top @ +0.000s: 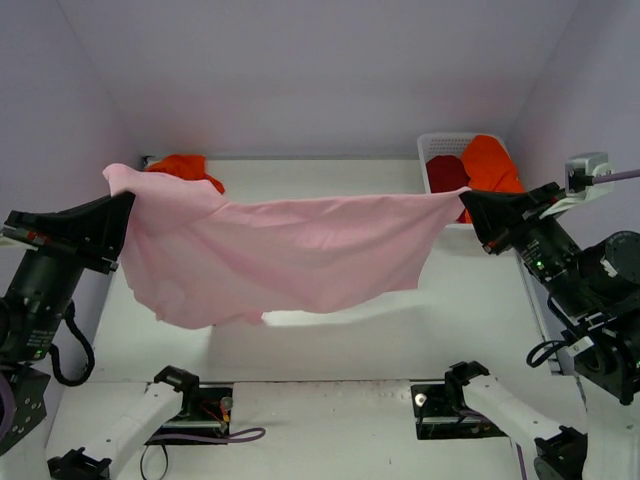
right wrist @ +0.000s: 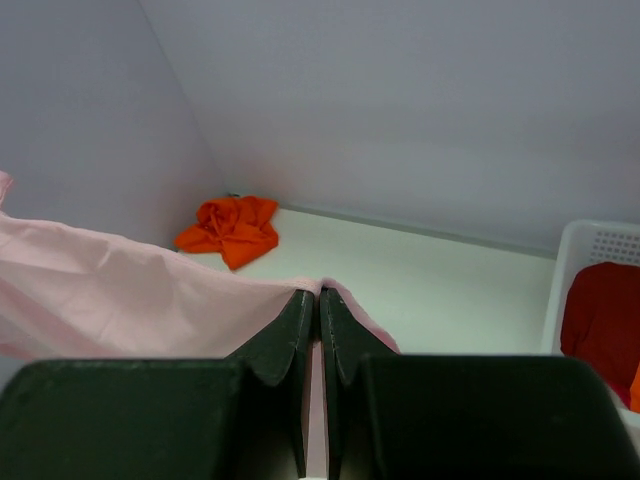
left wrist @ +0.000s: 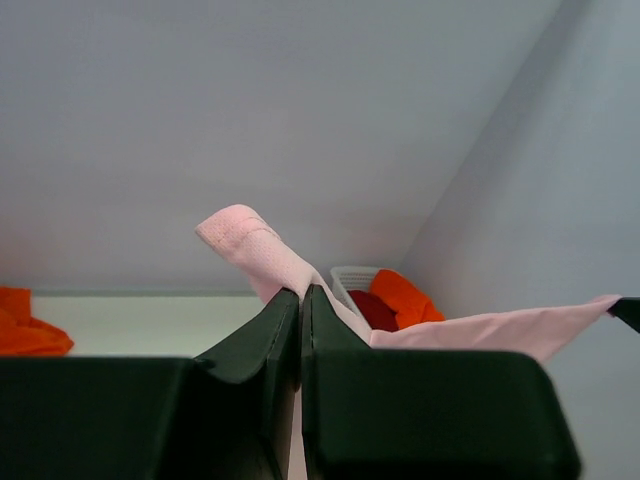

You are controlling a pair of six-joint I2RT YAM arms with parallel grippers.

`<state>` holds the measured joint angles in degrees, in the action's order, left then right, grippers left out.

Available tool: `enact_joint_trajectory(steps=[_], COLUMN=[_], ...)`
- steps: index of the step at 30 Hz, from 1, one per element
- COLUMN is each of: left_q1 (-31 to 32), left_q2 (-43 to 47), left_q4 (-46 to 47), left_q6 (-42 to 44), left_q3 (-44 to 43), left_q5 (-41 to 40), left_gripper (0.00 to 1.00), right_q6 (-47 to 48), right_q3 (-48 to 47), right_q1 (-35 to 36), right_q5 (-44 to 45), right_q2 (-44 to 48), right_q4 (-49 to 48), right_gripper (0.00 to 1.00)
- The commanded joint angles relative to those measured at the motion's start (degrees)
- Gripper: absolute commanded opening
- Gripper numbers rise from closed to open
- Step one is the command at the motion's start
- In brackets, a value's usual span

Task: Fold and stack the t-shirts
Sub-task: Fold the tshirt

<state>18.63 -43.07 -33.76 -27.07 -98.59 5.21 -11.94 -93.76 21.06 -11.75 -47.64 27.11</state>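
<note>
Overhead, the light pink t-shirt [top: 290,250] hangs stretched above the middle of the tabletop [top: 400,330], its long axis running from left edge to right edge. Its lower edge sags free over bare surface. The left gripper [top: 128,205] is pinched on one top corner and the right gripper [top: 466,205] on the other, both arms raised near the side edges. An orange t-shirt [top: 182,167] lies crumpled in the far left corner. The basket [top: 440,145] in the far right corner holds a dark red t-shirt [top: 446,172] and a second orange shirt [top: 490,162].

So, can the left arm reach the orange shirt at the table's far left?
Probably not yet: the left gripper is shut on the pink shirt, stretched across to the right gripper; the orange shirt lies beyond it.
</note>
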Motion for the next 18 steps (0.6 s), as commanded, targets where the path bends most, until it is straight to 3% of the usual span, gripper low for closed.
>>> enact_joint_trajectory(steps=[1, 12, 18], left_q1=[-0.18, -0.18, -0.18], left_q2=[-0.26, 3.95, 4.22], left_q4=[0.28, -2.54, -2.72], left_q6=[-1.05, -1.67, -1.49], left_q3=[-1.87, -6.36, -1.71], left_q5=[3.13, 3.75, 3.22], left_gripper=[0.0, 0.0, 0.0], right_q6=[-0.27, -0.8, -0.62], right_q3=[-1.52, -3.89, 0.23], right_q1=[-0.05, -1.63, -2.43], right_q5=[-3.45, -4.95, -4.25], right_q2=[1.14, 5.1, 5.98], right_q4=[-4.0, -4.0, -4.09], right_gripper=[0.0, 0.0, 0.0])
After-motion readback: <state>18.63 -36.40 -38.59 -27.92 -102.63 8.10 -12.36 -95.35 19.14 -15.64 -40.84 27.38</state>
